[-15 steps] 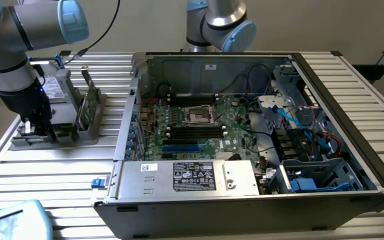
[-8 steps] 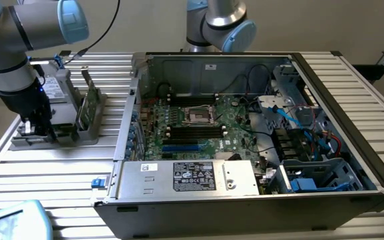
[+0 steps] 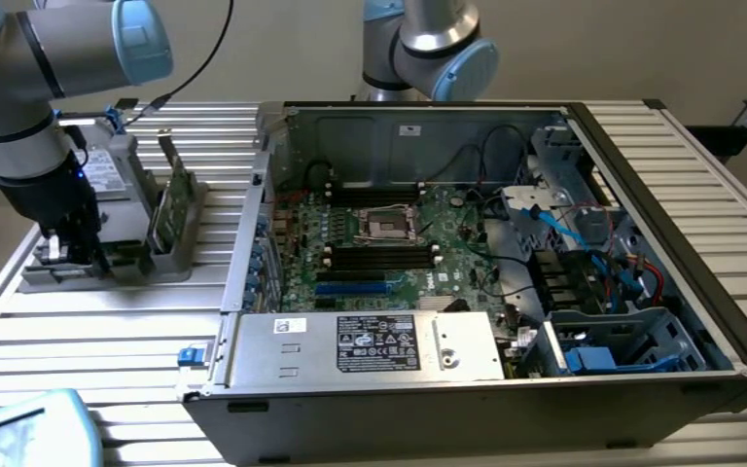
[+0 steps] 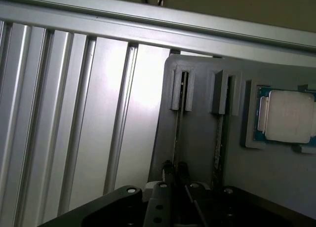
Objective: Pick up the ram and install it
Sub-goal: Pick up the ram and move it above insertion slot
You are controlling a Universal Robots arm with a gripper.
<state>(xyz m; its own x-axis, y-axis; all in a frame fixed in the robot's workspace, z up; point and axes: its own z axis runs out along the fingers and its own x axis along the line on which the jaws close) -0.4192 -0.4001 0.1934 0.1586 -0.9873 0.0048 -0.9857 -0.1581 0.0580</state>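
Black fingers of my gripper (image 4: 175,171) are pinched shut on the ram (image 4: 177,123), which stands edge-up in the grey holder (image 4: 197,138) on the counter (image 4: 74,113). A crooked pull could jam it in the guides, or it slips. Just beyond, the next slot's card (image 4: 219,138) is close enough to clip.

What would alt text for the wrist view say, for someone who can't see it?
The gripper is shut on the ram, a thin stick standing on edge in a slot of a grey holder. A second stick stands in the next slot, with a silver processor lying beside that. The holder sits on a ribbed metal table.
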